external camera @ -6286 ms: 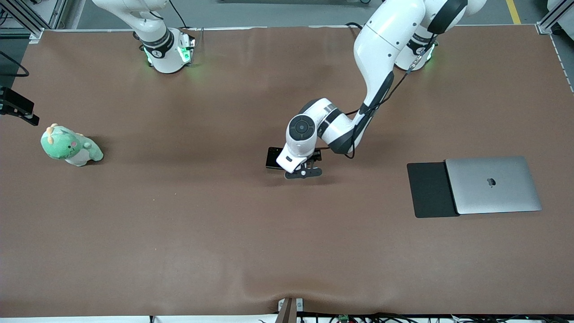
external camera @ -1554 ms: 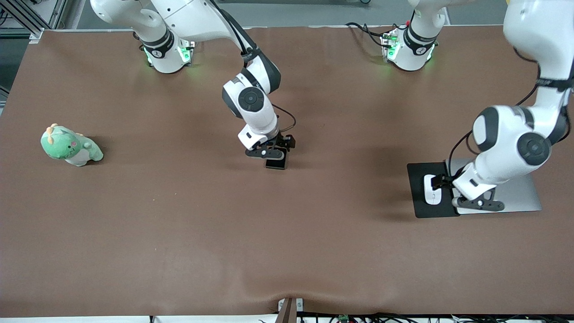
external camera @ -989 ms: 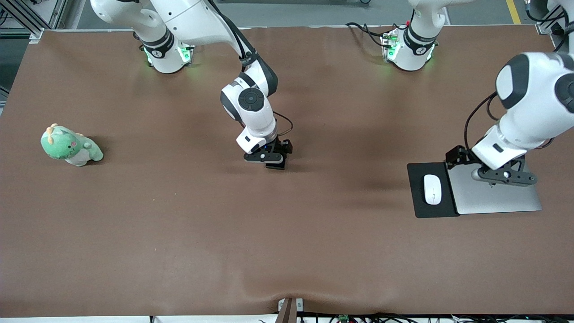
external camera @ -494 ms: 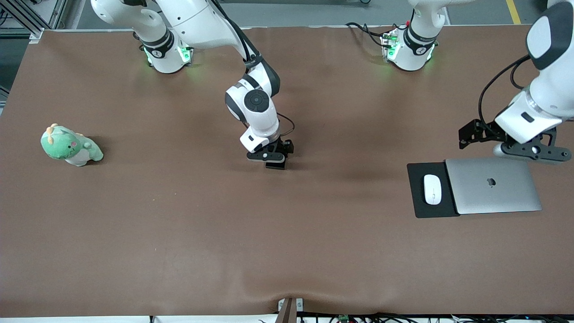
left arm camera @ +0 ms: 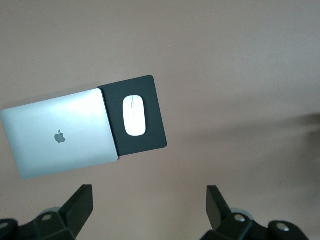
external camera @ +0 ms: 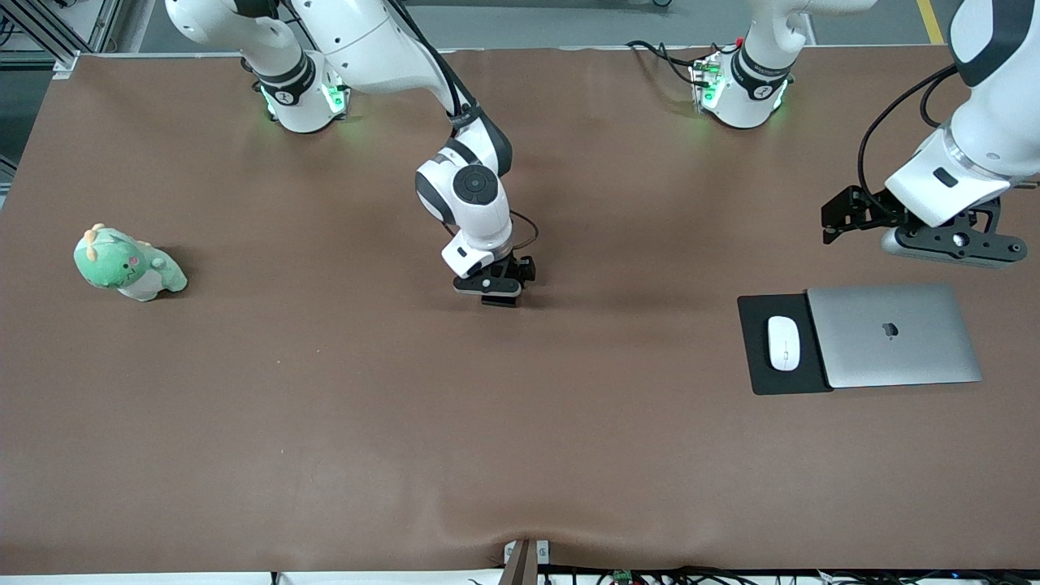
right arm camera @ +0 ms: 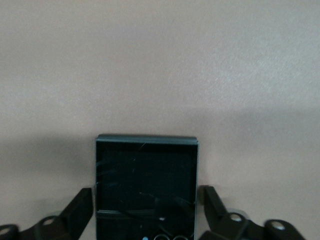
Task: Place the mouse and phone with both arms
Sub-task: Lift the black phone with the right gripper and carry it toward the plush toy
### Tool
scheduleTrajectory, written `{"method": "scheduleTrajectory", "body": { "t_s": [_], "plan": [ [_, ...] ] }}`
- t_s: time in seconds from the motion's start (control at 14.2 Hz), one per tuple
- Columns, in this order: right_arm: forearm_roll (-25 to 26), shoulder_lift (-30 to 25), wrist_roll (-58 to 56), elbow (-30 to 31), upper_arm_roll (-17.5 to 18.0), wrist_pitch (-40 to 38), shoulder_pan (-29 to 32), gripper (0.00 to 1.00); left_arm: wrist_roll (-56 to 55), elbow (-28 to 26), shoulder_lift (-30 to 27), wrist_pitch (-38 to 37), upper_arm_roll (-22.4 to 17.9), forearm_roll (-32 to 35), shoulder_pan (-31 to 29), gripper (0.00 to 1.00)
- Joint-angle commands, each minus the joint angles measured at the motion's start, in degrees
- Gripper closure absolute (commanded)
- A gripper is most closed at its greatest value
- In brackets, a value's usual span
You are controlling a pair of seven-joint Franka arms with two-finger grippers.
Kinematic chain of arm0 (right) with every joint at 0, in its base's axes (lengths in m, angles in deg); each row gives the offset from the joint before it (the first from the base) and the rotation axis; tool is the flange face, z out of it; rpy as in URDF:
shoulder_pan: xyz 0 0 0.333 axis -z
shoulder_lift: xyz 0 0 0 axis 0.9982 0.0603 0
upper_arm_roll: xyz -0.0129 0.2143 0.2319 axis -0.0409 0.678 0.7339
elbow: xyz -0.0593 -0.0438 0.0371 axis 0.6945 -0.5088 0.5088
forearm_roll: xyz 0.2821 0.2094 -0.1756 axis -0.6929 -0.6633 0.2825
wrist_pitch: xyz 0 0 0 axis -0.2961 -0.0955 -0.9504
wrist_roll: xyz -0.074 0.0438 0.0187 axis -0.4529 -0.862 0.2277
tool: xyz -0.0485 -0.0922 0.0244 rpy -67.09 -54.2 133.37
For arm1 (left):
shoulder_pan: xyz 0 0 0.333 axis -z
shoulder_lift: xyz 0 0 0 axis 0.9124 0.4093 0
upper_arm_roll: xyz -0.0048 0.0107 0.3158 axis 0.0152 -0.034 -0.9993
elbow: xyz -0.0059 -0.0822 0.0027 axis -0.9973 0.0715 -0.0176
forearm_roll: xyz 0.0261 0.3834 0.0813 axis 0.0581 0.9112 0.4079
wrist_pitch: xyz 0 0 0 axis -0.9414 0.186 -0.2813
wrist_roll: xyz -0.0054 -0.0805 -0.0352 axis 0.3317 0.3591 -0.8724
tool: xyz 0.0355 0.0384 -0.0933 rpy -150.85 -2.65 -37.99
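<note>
Both fingers point(right arm camera: 82, 205) flank phone point(right arm camera: 146, 185) | front view: phone hidden

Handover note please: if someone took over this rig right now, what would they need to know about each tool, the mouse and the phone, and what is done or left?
Left tool: open, holding nothing, up over the table at the left arm's end, beside the laptop.
Right tool: down at the phone mid-table, fingers on either side of it, not closed on it.
Mouse: lying on the black mat beside the laptop. That part looks done.
Phone: flat on the table, not lifted.
Left: the right arm has to grip the phone and place it.
</note>
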Motion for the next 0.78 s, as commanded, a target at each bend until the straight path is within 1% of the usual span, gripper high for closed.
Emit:
{"method": "scheduleTrajectory", "body": {
  "t_s": [0.0, 0.07, 0.14, 0.21, 0.42, 0.57, 0.71],
  "plan": [
    [2.0, 0.52, 1.59, -1.24, -1.01, -0.57, -0.93, 0.86, -1.05, 0.41, -0.26, -1.19, -0.62, -0.91, 0.85, 0.0],
    [2.0, 0.34, 1.5, -1.33, -0.92, -1.01, -0.58, 1.0, -1.05, 1.46, 0.35, -1.19, -0.71, -0.91, 1.2, 0.0],
    [1.92, -0.1, 0.98, -1.33, -1.01, -1.8, -0.05, 1.0, -1.31, 2.34, 1.14, -1.19, -0.62, -0.73, 1.46, 0.0],
    [2.0, -1.32, 0.19, -1.33, -1.27, -4.33, 0.91, 1.0, -1.4, 2.61, 1.49, -1.19, -0.53, -0.47, 1.64, 0.0],
    [1.74, -9.3, -4.37, -1.94, -1.27, -14.87, 5.74, 1.0, -1.84, 3.66, 1.76, -1.19, -0.62, -0.29, 1.64, 0.0],
    [1.21, -13.61, -9.45, -1.68, -1.1, -19.18, 9.6, 1.0, -4.73, 5.41, 2.81, -1.19, -0.53, -0.47, 1.47, 0.0],
    [0.95, -17.31, -15.6, -1.5, -1.01, -24.46, 14.17, 1.0, -5.0, 5.51, 2.73, -1.37, -0.62, -0.82, 1.38, 0.0]
  ]
}}
